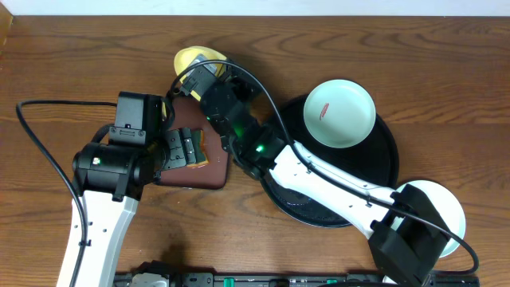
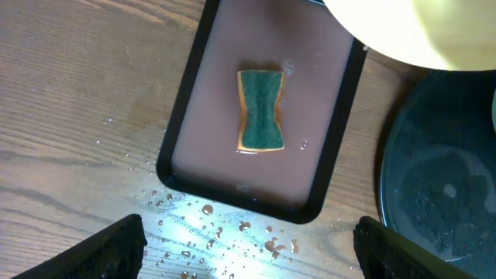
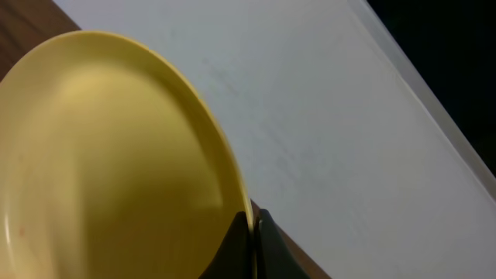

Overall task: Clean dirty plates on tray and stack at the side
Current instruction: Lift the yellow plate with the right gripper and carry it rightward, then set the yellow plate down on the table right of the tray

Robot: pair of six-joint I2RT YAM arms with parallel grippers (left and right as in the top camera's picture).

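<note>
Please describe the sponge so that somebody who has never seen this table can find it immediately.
Beside the large round black tray lies a smaller rectangular reddish-brown tray with a black rim. The sponge lies in its wet middle. It is green with orange edges and narrow at the waist like a bow tie, unlike the round yellow plate near it.

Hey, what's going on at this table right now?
The right gripper pinches the yellow plate by its rim, near the small rectangular tray. The left gripper hangs open above the green sponge lying in that tray. One mint-green plate sits on the round black tray; another pale plate rests on the table beside it.
</note>
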